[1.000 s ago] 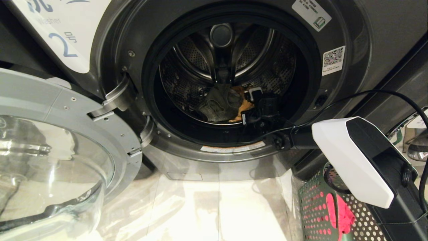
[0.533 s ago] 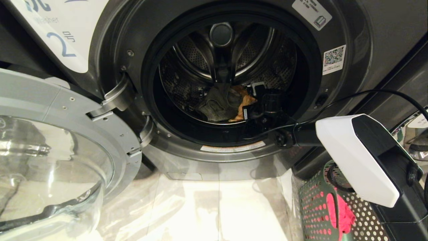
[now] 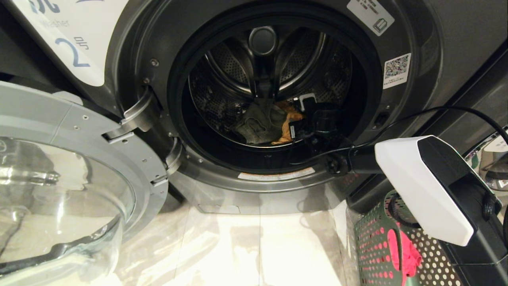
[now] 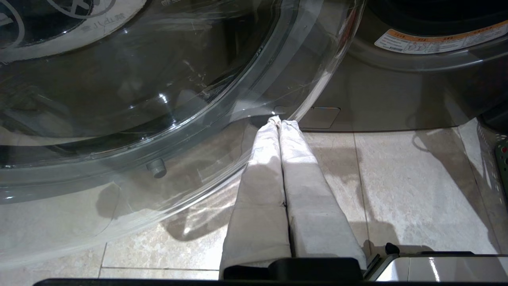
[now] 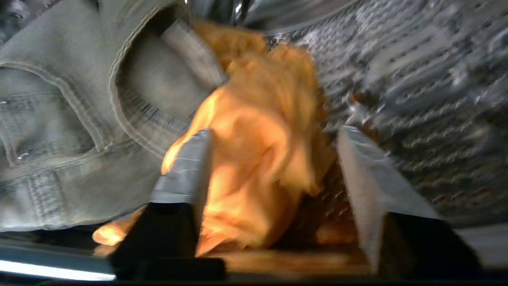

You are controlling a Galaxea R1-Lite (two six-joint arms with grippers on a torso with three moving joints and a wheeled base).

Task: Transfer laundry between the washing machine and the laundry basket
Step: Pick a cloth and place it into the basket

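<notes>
The washing machine [image 3: 436, 39] labelled 2 stands with its glass door [image 3: 79, 159] swung wide to the left. Deep in its drum my right gripper [image 3: 300, 116] is open. The orange-yellow garment [image 5: 258, 159] lies loose between its spread fingers [image 5: 186, 167], leaning on one of them. The dark grey garment [image 5: 59, 139] lies beside it on the drum floor, left of the gripper in the head view [image 3: 258, 121]. The red-pink garment [image 3: 405, 254] sits in the green laundry basket [image 3: 373, 242] at the lower right. My left gripper [image 4: 279, 119] is shut and empty, low over the floor by the door's rim.
The open door [image 4: 158, 79] fills the left side and hangs just above the tiled floor [image 4: 397, 190]. My right arm's white casing [image 3: 420, 190] and black cable cross above the basket. The washer's front panel [image 4: 377, 99] stands close ahead of the left gripper.
The right gripper's fingers have spread apart inside the drum, letting go of the orange-yellow garment, and it has lifted slightly. The left arm has not moved.
</notes>
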